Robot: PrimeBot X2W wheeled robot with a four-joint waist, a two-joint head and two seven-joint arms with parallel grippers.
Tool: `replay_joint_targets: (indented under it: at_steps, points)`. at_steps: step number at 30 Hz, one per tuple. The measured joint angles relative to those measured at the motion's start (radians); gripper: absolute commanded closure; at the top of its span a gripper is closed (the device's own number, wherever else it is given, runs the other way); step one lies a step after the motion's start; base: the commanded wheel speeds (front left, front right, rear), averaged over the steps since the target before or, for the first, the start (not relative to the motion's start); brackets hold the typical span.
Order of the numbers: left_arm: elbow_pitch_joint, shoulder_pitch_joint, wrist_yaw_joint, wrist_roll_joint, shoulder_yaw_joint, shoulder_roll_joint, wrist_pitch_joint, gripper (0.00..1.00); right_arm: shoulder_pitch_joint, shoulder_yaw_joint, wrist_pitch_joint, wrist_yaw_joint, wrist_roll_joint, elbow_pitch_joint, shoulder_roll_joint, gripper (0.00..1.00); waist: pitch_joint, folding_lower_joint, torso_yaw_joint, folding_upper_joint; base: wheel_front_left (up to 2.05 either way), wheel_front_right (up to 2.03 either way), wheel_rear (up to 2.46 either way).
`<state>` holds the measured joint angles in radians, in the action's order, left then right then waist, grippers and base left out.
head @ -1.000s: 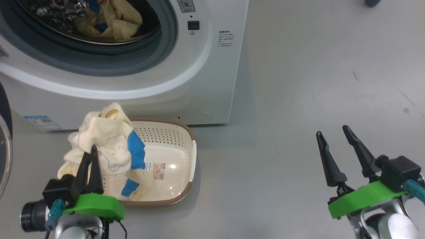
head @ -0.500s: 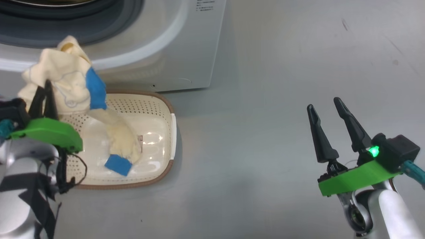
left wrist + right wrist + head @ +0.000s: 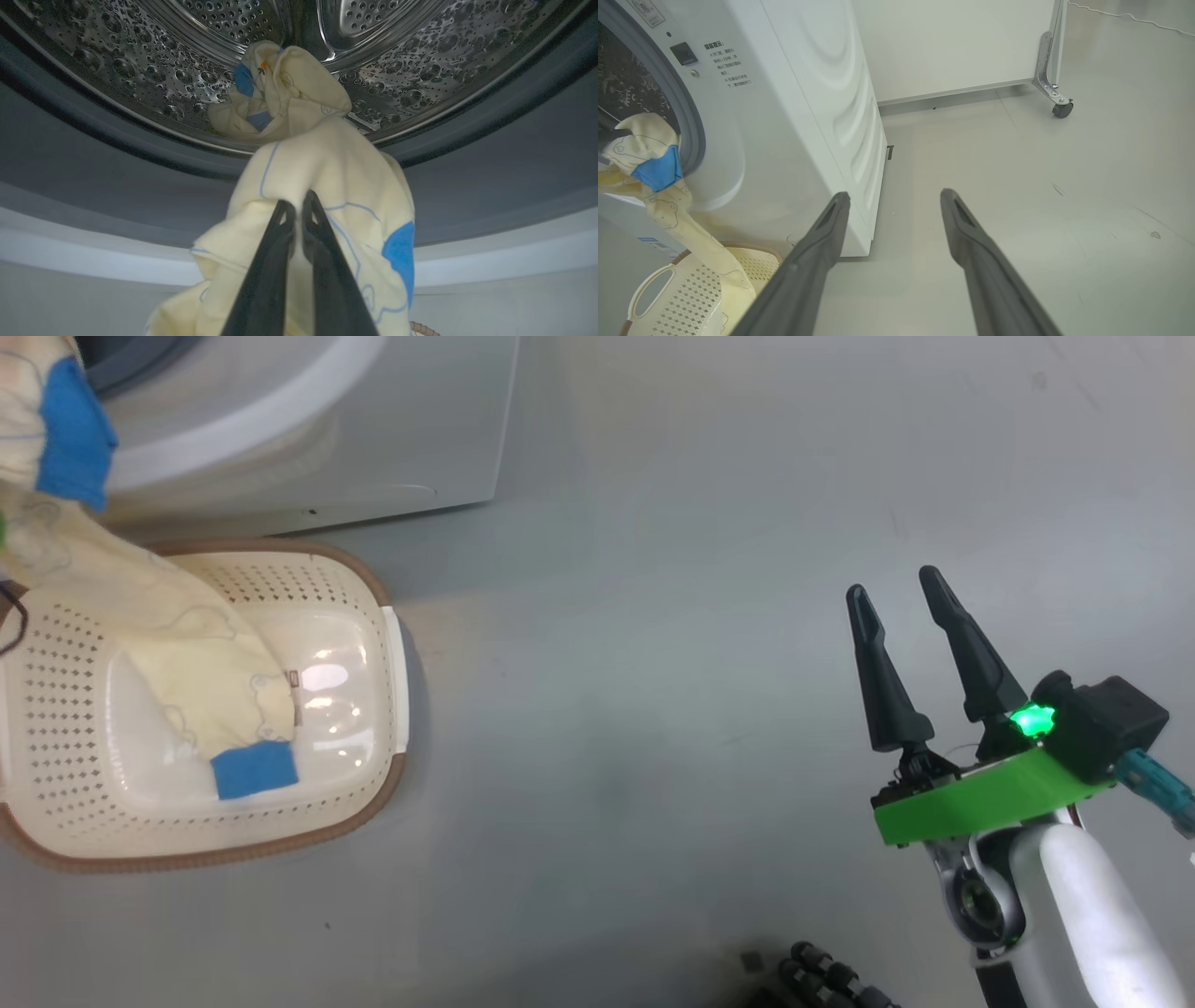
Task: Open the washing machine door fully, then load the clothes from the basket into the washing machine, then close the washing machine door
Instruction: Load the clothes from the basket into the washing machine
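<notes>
The big white front-loading washing machine (image 3: 798, 116) stands with its mouth open, so the opening step looks done, and one small cream-yellow garment (image 3: 280, 93) with blue patches already lies in the perforated steel drum (image 3: 420, 65). The left gripper (image 3: 297, 205) has its dark fingers pinched shut on a second cream-yellow garment (image 3: 327, 177), held up before the grey gasket (image 3: 93, 140). That garment's tail trails down into the cream perforated plastic basket (image 3: 378, 793) with a brown rim, just beside the machine. The right gripper (image 3: 893, 586) hangs open and empty, well apart. What seems left is to carry this piece in, release it and close the door.
</notes>
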<state>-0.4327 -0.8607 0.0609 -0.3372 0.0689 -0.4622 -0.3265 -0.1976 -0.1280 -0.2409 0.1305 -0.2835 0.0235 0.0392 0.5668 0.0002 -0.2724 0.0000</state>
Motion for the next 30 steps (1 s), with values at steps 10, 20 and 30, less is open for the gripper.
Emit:
replay_joint_targets:
  at_steps: [10,20,30]
  points:
    - [-0.006,-0.198,-0.034,-0.006,-0.009,-0.102,-0.116,1.00,-0.047,-0.026,-0.009,0.000,-0.036,0.012,0.000,0.00,0.092,-0.0001,-0.053,0.0000,0.00,0.00,0.00]
    - [-0.004,-0.341,-0.042,0.021,-0.024,-0.176,-0.045,1.00,-0.079,-0.055,-0.011,0.000,-0.077,-0.007,0.000,0.00,0.184,-0.0001,-0.104,0.0000,0.00,0.00,0.00]
    - [-0.096,-0.455,-0.026,0.057,-0.035,-0.180,0.231,1.00,-0.110,-0.067,-0.011,0.000,-0.106,-0.012,0.000,0.00,0.231,-0.0002,-0.151,0.0000,0.00,0.00,0.00]
